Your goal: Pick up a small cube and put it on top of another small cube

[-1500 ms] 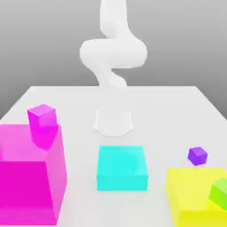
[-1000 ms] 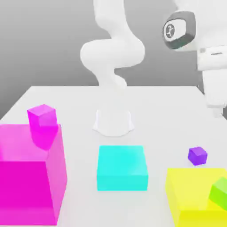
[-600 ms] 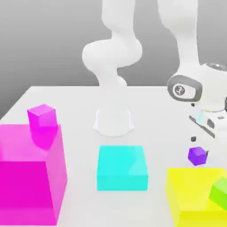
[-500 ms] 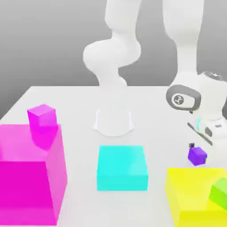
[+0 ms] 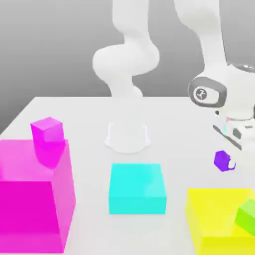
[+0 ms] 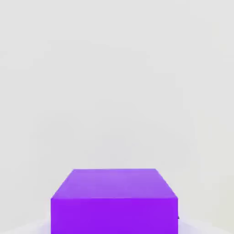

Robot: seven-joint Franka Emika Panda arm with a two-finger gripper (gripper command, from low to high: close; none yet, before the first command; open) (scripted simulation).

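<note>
White and wide, the bench sits under it all. Near the exterior view's left is a big pink box with a pink cube on top. A yellow box is at the exterior view's right, with a green cube on it. A flat blue box is between them. The gripper is squeezed shut on the little purple cube, up off the bench.
</note>
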